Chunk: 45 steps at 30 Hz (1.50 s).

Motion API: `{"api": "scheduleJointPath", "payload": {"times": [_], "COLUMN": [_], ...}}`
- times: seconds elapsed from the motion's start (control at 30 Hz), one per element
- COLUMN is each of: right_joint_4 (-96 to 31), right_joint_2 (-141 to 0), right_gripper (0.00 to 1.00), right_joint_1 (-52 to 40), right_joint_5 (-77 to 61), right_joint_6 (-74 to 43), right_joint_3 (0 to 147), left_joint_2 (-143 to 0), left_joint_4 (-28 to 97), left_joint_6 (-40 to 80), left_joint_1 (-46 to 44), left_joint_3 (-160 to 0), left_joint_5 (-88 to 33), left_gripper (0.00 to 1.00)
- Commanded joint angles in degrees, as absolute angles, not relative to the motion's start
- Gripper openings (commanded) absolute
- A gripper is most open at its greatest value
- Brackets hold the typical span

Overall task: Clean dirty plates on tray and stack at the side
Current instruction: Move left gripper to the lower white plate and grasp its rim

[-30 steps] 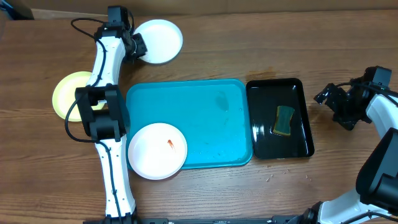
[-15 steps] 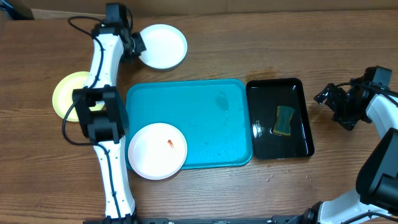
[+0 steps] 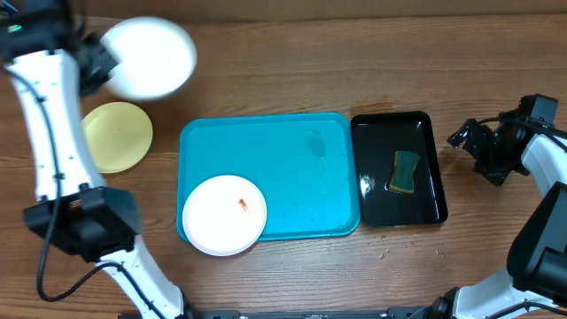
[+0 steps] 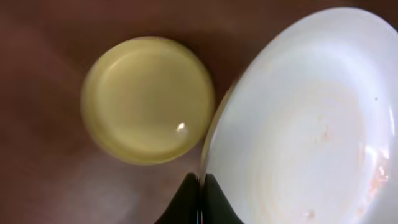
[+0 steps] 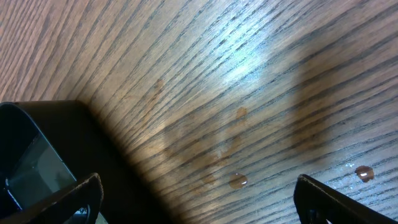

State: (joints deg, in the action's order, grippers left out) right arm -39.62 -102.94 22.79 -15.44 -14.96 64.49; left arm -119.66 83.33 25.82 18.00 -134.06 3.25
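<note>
Since half a second ago the left arm has swung out toward the left end of the table (image 3: 354,53). It has carried the white plate (image 3: 149,57) away from the far side of the tray (image 3: 301,142) and uncovered the yellow-green plate (image 3: 117,136), which it was crossing before. The left gripper (image 4: 199,190) has its fingers pinched together on the white plate's rim. The plate rides in the air, blurred in the overhead view. In the left wrist view it hangs to the right of the yellow-green plate, lapping its edge, with faint orange flecks near its right side.

The yellow-green plate lies alone on the wood, left of the tray. A second white plate (image 3: 217,217) sits in the tray's near left corner, lapping over the rim, with an orange-red smear on it.

The right gripper (image 5: 199,199) holds nothing, its fingers spread wide over wet wood dotted with droplets (image 5: 237,181), right of the black tray (image 3: 376,208) where the sponge (image 3: 406,171) lies.

The step in hand looks like stacking. The carried plate is bound for the yellow-green plate. The next move calls for centring it above that plate, lowering it level until it rests, and only then parting the fingers. The smeared plate on the tray remains to be cleaned.
</note>
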Motion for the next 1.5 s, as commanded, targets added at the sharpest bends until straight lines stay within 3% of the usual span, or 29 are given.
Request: {"api": "scheduleJointPath", "payload": {"times": [0.0,0.27,0.73,0.93,1.13,1.47], "right_joint_4": [-39.24,-39.24,-39.24,-39.22,-39.24,-39.24], "right_joint_2": [-103.11,-103.11,-103.11,-103.11,-103.11,-103.11], "right_gripper": [1.0,1.0,1.0,1.0,1.0,1.0], "right_joint_1": [22.79,22.79,22.79,22.79,22.79,22.79], "right_joint_5": [-15.05,-15.05,-15.05,-15.07,-15.05,-15.05], "right_joint_6": [-14.85,-14.85,-14.85,-14.87,-14.87,-14.87], "right_joint_3": [65.69,65.69,65.69,65.69,65.69,65.69], "left_joint_2": [-121.01,-121.03,-121.05,-121.05,-120.01,-116.25], "left_joint_4": [87.74,90.59,71.75,68.75,70.63,84.03], "left_joint_6": [28.49,28.32,26.09,18.68,14.7,13.58], "left_joint_1": [24.75,34.94,33.69,33.67,31.94,18.9], "left_joint_3": [-132.97,-131.13,-111.22,-110.56,-112.31,-112.16], "left_joint_5": [10.09,10.57,7.66,-3.29,-15.33,-8.8], "left_gripper": [0.04,0.04,0.04,0.45,0.43,0.43]}}
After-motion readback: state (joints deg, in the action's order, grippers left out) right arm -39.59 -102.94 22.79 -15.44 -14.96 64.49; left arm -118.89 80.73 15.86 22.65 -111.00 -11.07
